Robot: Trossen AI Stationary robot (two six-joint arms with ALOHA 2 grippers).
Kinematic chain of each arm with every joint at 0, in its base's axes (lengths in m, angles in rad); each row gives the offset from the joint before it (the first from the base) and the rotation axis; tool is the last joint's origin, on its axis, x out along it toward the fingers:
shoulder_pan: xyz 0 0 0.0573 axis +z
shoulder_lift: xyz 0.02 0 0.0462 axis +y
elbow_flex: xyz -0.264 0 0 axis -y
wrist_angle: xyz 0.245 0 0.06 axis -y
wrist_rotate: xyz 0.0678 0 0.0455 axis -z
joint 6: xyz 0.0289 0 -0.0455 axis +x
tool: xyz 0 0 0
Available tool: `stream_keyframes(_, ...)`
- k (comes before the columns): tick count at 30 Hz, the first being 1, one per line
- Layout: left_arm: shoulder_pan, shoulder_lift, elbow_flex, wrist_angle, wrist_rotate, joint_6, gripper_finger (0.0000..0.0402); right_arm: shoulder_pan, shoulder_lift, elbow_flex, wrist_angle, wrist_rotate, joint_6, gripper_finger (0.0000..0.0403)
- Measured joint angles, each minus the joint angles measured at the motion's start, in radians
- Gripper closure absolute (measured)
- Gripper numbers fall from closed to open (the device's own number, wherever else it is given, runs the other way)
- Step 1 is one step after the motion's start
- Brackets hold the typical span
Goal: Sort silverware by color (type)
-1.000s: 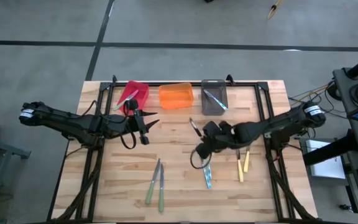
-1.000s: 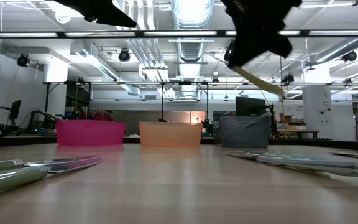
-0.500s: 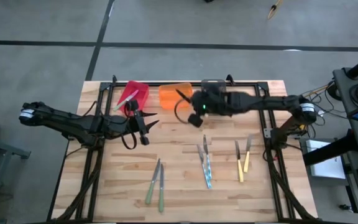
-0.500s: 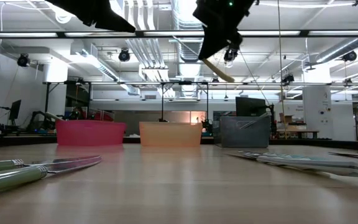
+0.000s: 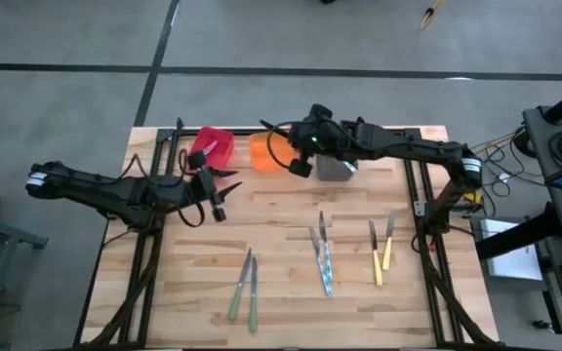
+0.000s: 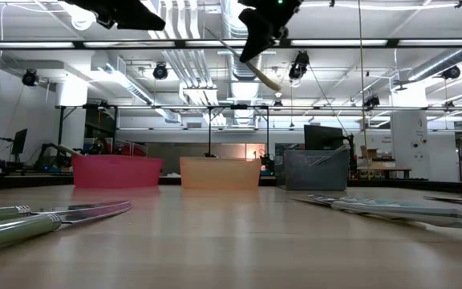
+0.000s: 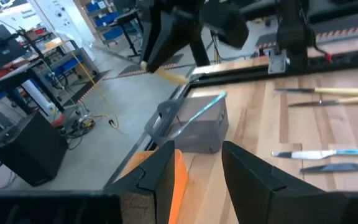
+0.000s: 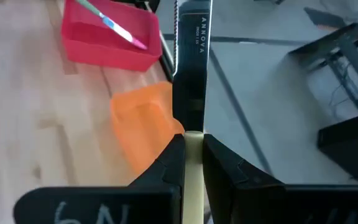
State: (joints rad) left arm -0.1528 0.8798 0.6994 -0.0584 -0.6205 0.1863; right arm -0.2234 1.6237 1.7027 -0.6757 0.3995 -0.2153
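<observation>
Right claw (image 5: 294,164) pinches a yellow-handled knife (image 5: 283,153), up in the air over the near-right edge of the orange bin (image 5: 275,149). Step in hand: carrying yellow to its bin. Left claw (image 5: 224,187) waits spread and empty, below the red bin (image 5: 213,143) and left of orange. Grey bin (image 5: 337,156) sits right of orange. On the surface below orange: two green (image 5: 245,289), blue pair (image 5: 322,255), two yellow (image 5: 380,249).

Low view: right claw (image 6: 254,50) high above orange (image 6: 219,172), knife (image 6: 265,77) hanging tilted.

Left wrist: its fingers (image 7: 250,175) apart, nothing between.

Right wrist: fingers (image 8: 166,163) pressed on the yellow handle (image 8: 192,163), blade out past orange (image 8: 143,124).

Next: centre over orange, lower, spread the fingers.
</observation>
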Motion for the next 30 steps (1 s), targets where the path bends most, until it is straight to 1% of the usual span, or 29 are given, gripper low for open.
stream_keyframes(4, 0.000, -0.039, -0.001, -0.021, 0.000, -0.016, 0.0287, -0.023, 0.077, 0.104, -0.016, 0.001, -0.105, 0.0379)
stream_keyframes(7, 0.000, -0.053, -0.001, -0.027, 0.000, -0.025, 0.0287, -0.052, 0.156, 0.206, -0.087, 0.002, -0.166, 0.0379)
stream_keyframes(11, 0.000, -0.064, -0.001, -0.028, 0.000, -0.035, 0.0287, -0.092, 0.266, 0.355, -0.217, 0.002, -0.199, 0.0379)
stream_keyframes(18, 0.000, -0.076, -0.002, -0.053, -0.006, -0.060, 0.0287, -0.146, 0.411, 0.546, -0.416, -0.012, -0.200, 0.0379)
stream_keyframes(20, 0.000, -0.077, -0.002, -0.060, -0.036, -0.060, 0.0287, -0.154, 0.446, 0.588, -0.469, -0.018, -0.193, 0.0379)
stream_keyframes(23, 0.000, -0.078, -0.002, -0.064, -0.112, -0.041, 0.0287, -0.165, 0.491, 0.637, -0.543, -0.062, -0.185, 0.0379)
stream_keyframes(26, 0.000, -0.079, -0.002, -0.064, -0.183, 0.000, 0.0287, -0.170, 0.522, 0.650, -0.584, -0.122, -0.175, 0.0379)
stream_keyframes(30, 0.000, -0.079, -0.002, -0.064, -0.260, 0.063, 0.0287, -0.174, 0.552, 0.650, -0.641, -0.139, -0.170, 0.0379)
